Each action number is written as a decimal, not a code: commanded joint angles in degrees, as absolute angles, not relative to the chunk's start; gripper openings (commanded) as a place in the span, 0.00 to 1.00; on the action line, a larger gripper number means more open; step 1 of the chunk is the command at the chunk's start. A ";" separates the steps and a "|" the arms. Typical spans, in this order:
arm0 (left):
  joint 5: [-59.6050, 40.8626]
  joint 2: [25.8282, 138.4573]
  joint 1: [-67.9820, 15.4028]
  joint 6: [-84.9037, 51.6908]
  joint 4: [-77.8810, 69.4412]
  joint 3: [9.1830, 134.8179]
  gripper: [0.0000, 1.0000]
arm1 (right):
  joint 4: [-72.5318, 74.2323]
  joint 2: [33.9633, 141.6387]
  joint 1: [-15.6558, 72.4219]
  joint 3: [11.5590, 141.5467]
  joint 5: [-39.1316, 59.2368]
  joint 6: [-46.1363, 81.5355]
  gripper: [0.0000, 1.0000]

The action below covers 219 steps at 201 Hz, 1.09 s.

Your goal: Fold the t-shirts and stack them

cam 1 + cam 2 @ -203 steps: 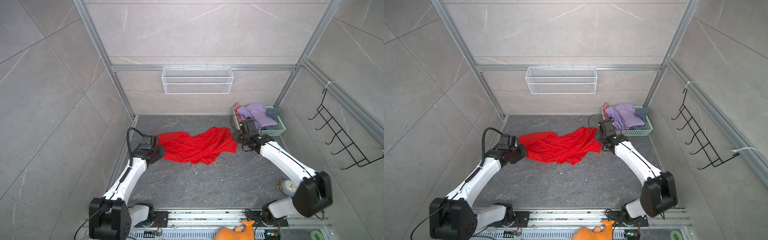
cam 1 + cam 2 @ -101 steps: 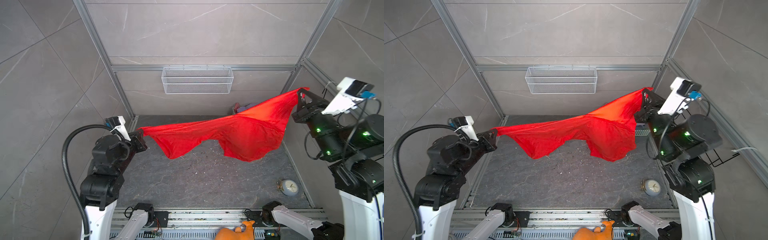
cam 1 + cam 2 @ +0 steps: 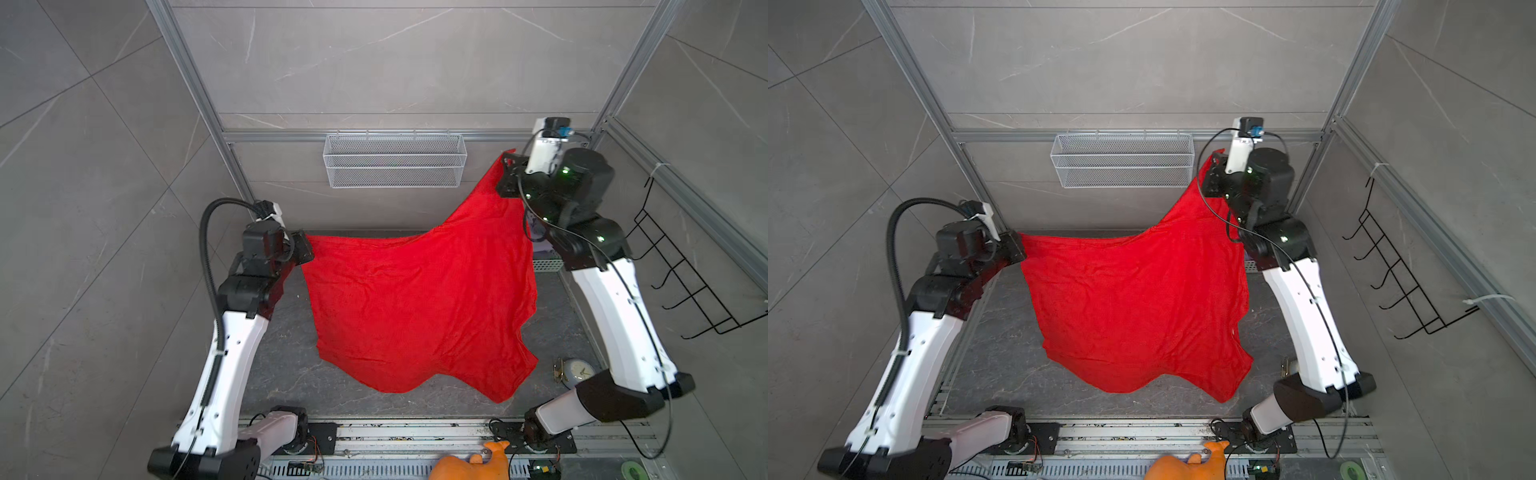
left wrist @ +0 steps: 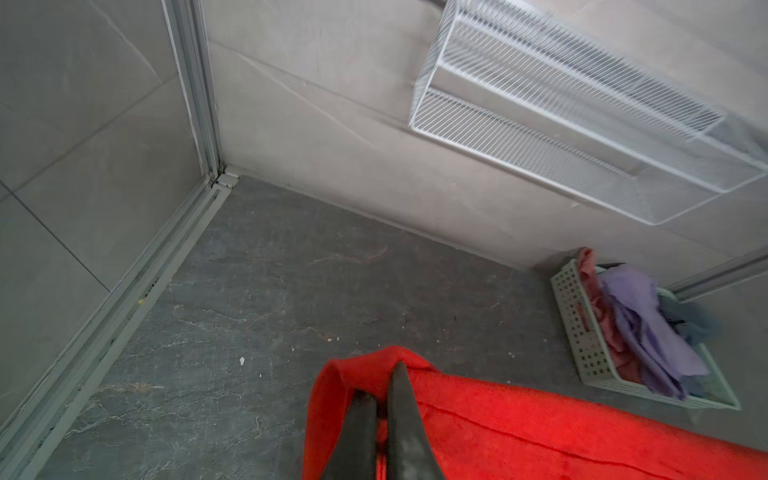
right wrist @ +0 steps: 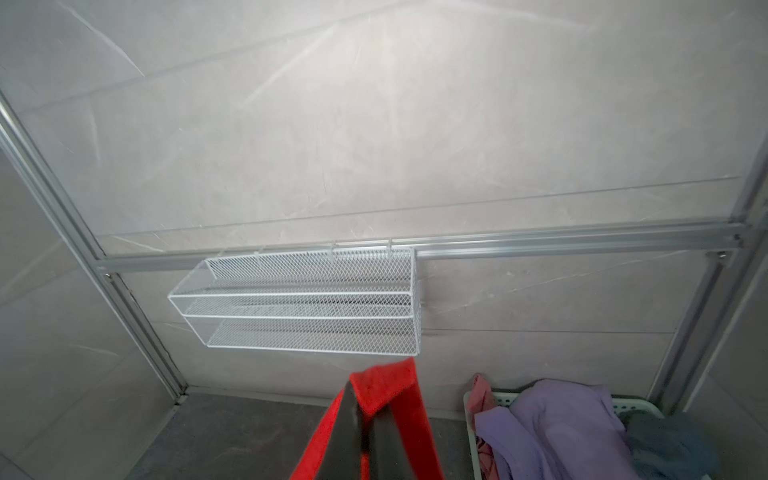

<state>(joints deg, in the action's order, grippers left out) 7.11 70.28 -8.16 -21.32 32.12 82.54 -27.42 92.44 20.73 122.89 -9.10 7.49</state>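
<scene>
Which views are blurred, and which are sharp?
In the left wrist view the wire basket smears at one end; in the right wrist view the right pincer is dark and soft; in both top views the red t-shirt is sharp.

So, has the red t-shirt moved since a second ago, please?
Yes: the red t-shirt has risen from the floor; one corner now sits beside the wire basket.

Wire shelf (image 3: 395,160), clock (image 3: 577,372), plush toy (image 3: 469,467)

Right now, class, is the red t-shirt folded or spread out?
Spread. The red t-shirt hangs as one open sheet between the left jaws and right jaws, each shut on a corner.
</scene>
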 commanded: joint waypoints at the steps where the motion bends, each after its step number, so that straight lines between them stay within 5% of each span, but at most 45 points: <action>1: 9.95 75.80 -7.66 -18.46 25.39 88.32 0.00 | -25.81 98.17 20.72 132.64 -9.04 7.54 0.00; 43: 7.88 85.16 -5.56 -16.83 25.74 103.64 0.00 | -35.75 114.00 20.68 165.61 -9.18 5.39 0.00; 64: 8.77 83.32 -5.45 -14.85 25.75 106.43 0.00 | -36.76 112.35 20.68 168.57 -10.01 4.41 0.00; 101: 12.50 74.37 -5.46 -12.77 26.28 98.95 0.00 | -24.70 89.73 20.64 131.35 -10.83 4.62 0.00; 155: 17.38 62.81 -5.45 -18.65 32.17 74.22 0.00 | -28.68 64.97 20.74 84.53 -16.30 18.91 0.00; 196: 19.89 57.54 -5.45 -33.16 44.33 54.93 0.00 | -38.60 55.92 21.43 58.24 -12.52 36.92 0.00; 219: 19.05 55.07 -5.45 -35.68 45.66 49.54 0.00 | -39.36 54.18 21.50 54.11 -12.66 38.59 0.00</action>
